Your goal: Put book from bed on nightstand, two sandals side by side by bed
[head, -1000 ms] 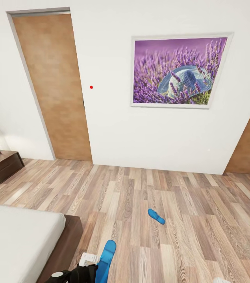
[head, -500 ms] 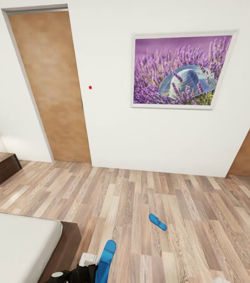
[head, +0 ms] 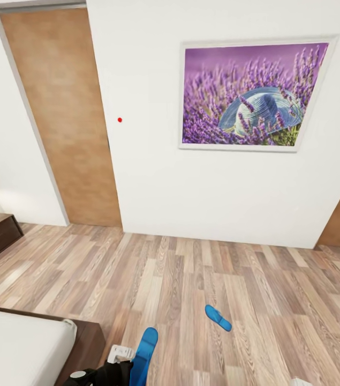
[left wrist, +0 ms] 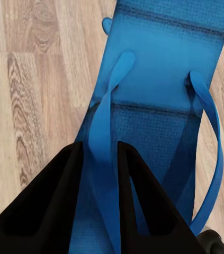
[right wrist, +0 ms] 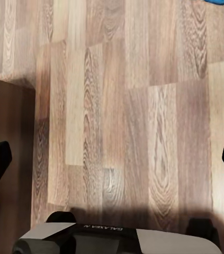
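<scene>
Beside bed (head: 25,348) corner, left gripper (left wrist: 98,159) clamping strap of blue sandal (head: 144,354); second sandal (head: 218,318) lying on wood floor (head: 277,300) beyond bed; right gripper (right wrist: 112,159) spread wide, holding nothing.

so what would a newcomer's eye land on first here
Probably the big framed purple lavender picture with a blue hat on the white wall, beside the tall brown wooden door. Then the bright blue flip-flop clamped in the left gripper, and its twin lying on the wood-plank floor.
</scene>
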Tool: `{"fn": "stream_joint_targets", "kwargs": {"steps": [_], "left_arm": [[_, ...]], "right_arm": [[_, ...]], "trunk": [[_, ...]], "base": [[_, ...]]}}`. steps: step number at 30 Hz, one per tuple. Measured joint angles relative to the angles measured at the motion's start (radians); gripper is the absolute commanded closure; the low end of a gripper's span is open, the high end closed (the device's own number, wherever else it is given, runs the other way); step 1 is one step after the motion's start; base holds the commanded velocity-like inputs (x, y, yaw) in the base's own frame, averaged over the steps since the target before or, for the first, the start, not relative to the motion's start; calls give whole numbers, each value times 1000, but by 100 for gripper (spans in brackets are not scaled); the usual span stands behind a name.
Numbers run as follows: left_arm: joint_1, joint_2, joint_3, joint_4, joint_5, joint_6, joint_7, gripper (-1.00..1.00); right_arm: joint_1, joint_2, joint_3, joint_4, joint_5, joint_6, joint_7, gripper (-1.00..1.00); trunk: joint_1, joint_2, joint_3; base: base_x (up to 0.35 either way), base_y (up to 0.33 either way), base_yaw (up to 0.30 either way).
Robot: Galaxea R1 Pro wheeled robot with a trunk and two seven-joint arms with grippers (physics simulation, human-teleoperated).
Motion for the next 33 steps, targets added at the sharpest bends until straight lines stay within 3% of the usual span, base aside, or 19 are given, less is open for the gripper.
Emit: {"fn": "stream_joint_targets", "kwargs": {"steps": [24,33], "left_arm": [[0,0,0,0,0,0,0,100],[0,0,1,0,1,0,0,100]], "right_arm": [[0,0,0,0,0,0,0,-100],[0,0,0,0,0,0,0,-100]], "trunk": [[0,0,0],[1,0,0]], "base": [[310,-68,0],[80,-10,0]]}}
